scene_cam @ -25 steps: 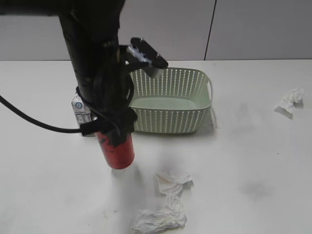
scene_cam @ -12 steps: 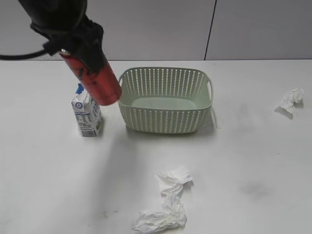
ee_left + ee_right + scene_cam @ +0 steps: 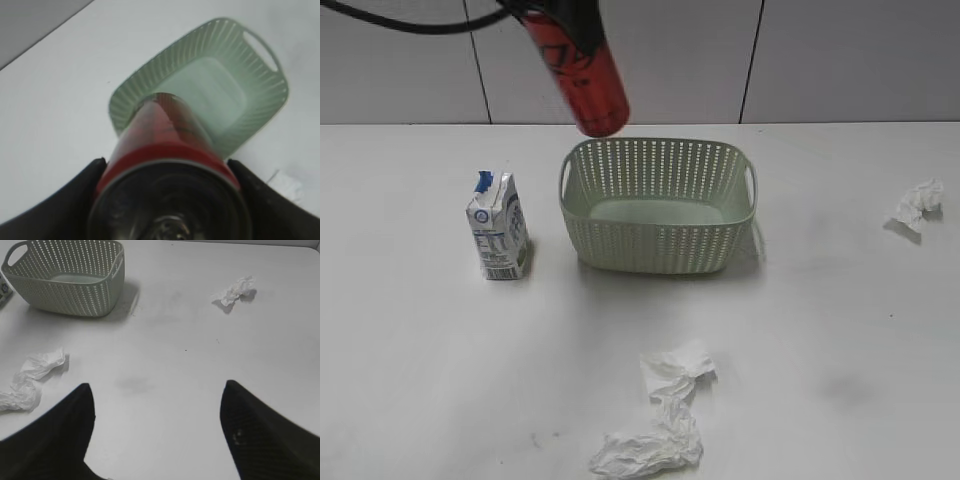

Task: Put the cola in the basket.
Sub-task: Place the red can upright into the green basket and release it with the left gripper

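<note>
The cola (image 3: 582, 70) is a tall red can with black script. It hangs tilted in the air at the top of the exterior view, above the back left corner of the basket (image 3: 660, 238). My left gripper (image 3: 165, 167) is shut on the cola (image 3: 167, 127), with a black finger on each side of its silver top. The pale green basket (image 3: 260, 70) lies below the can in the left wrist view and holds nothing. My right gripper (image 3: 156, 390) is open and empty over bare table. The basket (image 3: 70, 292) shows at its upper left.
A white-and-blue milk carton (image 3: 498, 226) stands left of the basket. Crumpled white tissues lie in front of the basket (image 3: 665, 412) and at the far right (image 3: 916, 203). A grey wall runs behind the white table (image 3: 820, 320).
My left gripper has lifted the cola from the table beside the carton, up and to the right, until it hangs over the basket's back left corner.
</note>
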